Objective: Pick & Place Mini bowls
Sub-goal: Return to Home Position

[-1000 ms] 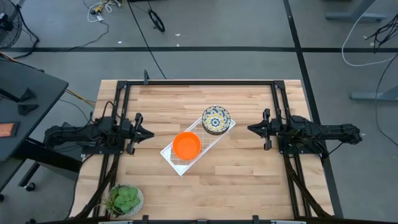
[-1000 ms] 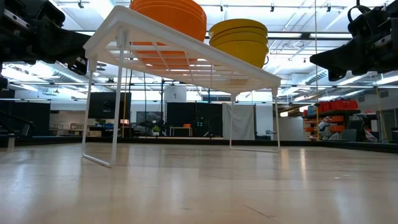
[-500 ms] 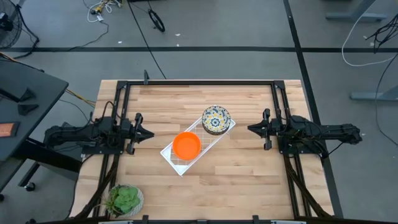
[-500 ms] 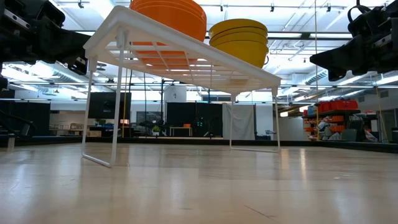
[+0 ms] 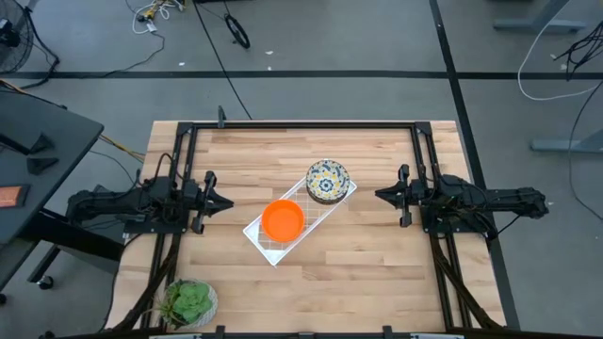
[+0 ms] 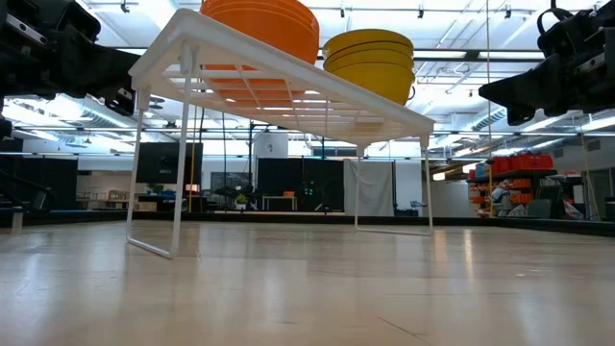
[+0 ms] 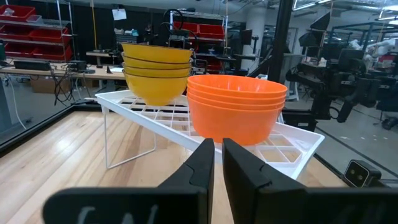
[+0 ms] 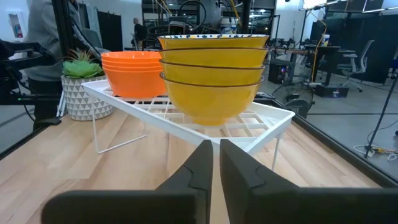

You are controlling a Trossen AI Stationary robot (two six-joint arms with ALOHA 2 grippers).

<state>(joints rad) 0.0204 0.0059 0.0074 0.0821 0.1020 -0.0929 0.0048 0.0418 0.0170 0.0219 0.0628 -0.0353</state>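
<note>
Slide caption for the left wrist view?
Shut left pincer faces stacked orange bowls and yellow bowls on the white rack.

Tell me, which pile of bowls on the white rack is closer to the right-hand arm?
The yellow stack with floral insides, at the rack end toward the right gripper; the plain orange stack sits nearer the left gripper.
</note>
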